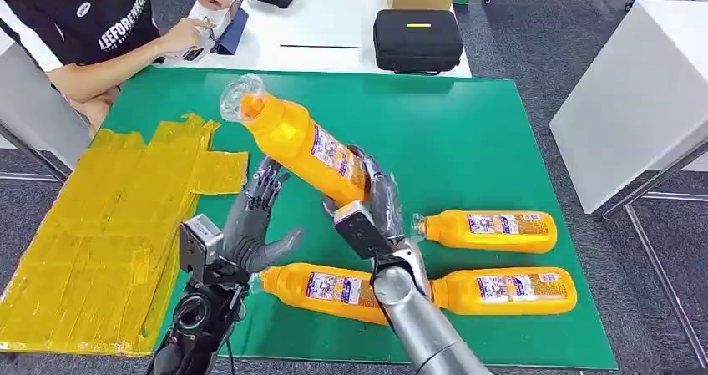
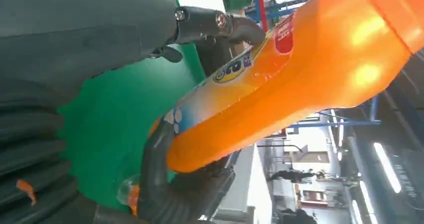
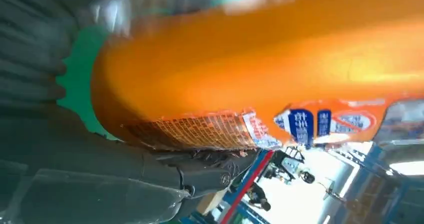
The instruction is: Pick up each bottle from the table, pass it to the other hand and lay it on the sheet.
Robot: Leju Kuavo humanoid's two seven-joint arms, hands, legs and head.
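The green surface (image 1: 467,133) carries a yellow sheet (image 1: 117,225) at its left and three orange bottles (image 1: 488,230) lying at the right. Above it, the right hand (image 1: 371,204) grips a fourth bottle (image 1: 296,141) by its base, tilted, cap up-left. The left hand (image 1: 255,220) has spread fingers (image 1: 267,183) touching that bottle, not closed.

head view looks down from high; both wrist views closely share the raised bottle (image 1: 296,141).
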